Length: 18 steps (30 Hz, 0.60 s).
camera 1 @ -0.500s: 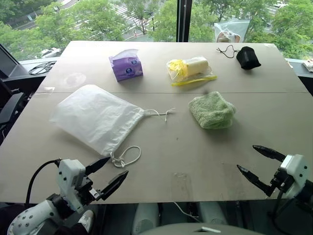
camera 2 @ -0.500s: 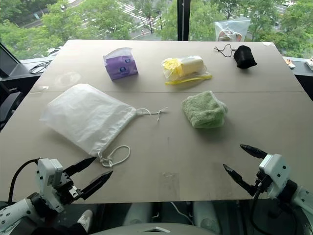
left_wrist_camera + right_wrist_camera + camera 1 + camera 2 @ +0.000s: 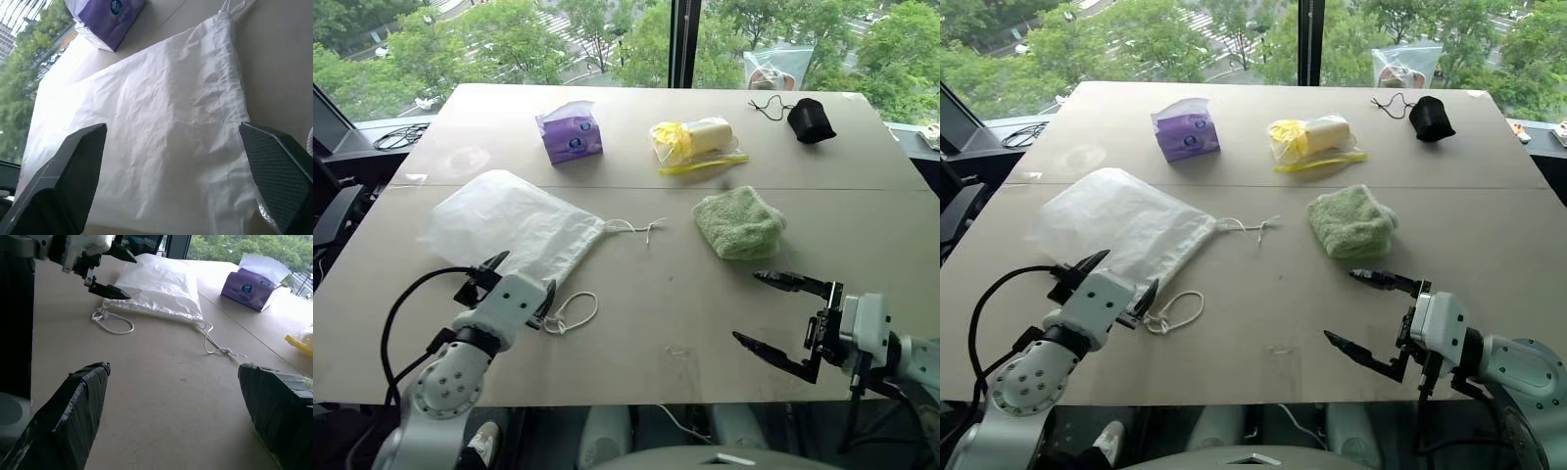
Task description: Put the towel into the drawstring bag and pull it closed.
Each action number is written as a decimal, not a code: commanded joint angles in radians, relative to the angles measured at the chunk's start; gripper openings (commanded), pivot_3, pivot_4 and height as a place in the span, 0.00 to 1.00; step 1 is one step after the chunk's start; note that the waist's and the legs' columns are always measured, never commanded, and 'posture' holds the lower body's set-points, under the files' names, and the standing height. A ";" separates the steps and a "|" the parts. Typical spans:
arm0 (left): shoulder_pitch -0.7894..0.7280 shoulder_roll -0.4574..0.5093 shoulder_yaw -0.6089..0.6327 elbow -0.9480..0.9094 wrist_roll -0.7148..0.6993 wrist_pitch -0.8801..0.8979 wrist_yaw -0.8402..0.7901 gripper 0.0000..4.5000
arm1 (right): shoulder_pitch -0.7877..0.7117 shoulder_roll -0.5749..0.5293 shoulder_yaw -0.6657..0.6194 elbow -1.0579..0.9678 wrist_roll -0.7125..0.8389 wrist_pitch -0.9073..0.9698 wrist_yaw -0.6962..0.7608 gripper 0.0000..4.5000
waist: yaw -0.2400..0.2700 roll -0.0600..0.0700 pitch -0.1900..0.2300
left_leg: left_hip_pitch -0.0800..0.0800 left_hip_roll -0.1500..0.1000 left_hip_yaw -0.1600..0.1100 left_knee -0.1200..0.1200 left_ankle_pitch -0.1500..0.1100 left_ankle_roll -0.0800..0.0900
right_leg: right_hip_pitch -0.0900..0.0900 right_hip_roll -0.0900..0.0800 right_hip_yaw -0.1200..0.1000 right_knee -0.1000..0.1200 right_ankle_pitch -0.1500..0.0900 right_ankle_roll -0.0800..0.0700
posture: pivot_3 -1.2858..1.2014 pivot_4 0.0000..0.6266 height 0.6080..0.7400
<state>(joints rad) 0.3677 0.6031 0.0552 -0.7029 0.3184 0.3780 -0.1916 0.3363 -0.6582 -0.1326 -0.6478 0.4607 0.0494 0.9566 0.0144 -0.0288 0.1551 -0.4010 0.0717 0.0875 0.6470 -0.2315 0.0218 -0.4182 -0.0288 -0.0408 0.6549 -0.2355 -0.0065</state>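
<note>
The towel (image 3: 740,222) is lying flat on the bench (image 3: 705,313), a little right of the middle of the left eye picture; nothing is touching it; nothing is holding it.

The right tool (image 3: 780,317) is being held low in the lower right of that picture, with its two black fingers spread wide and nothing between them; the towel is sitting just above it in the picture and a bit to the left, near but apart; so the right tool is judged to be the nearer one for the towel.

The drawstring bag (image 3: 514,233) is lying flat in the left middle of the picture; its long side is running from the upper left down toward the lower right; its gathered mouth is pointing toward the middle of the bench, with one cord (image 3: 634,229) trailing toward the towel and another cord loop (image 3: 570,313) lying at its lower corner.

The left tool (image 3: 516,282) is being held at the lower left, with its fingers spread wide and empty; it is sitting right at the lower edge of the bag, just beside the cord loop; whether it is touching the bag cannot be told.

The towel and the bag mouth are lying apart, with bare bench between them; so the towel is judged to need carrying leftward across the picture to the mouth, while the left tool is well placed to be used on the bag.
</note>
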 commanded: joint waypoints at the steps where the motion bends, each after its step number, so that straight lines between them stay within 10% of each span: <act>1: -0.076 -0.067 -0.115 0.026 0.158 0.027 0.066 0.99 | 0.047 0.001 0.000 0.004 -0.030 -0.063 0.017 1.00 | 0.006 0.001 0.000 | 0.000 0.000 0.000 0.000 0.000 0.000 | 0.000 0.000 0.000 0.000 0.000 0.000 | 0.52 0.24 1.00; 18: -0.185 -0.136 -0.137 0.218 0.276 -0.033 0.104 0.99 | 0.078 0.018 0.014 0.038 -0.081 -0.122 -0.014 1.00 | 0.001 0.001 0.000 | 0.001 0.001 0.000 0.002 -0.002 -0.003 | -0.001 -0.001 -0.001 0.004 0.000 0.000 | 0.52 0.24 1.00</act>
<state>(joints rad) 0.1991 0.4706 -0.0878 -0.4866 0.5655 0.3660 -0.1127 0.4106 -0.6450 -0.1188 -0.5801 0.3775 -0.0523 0.9506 0.0153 -0.0275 0.1554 -0.3996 0.0725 0.0879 0.6486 -0.2338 0.0184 -0.4193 -0.0299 -0.0420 0.6590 -0.2355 -0.0062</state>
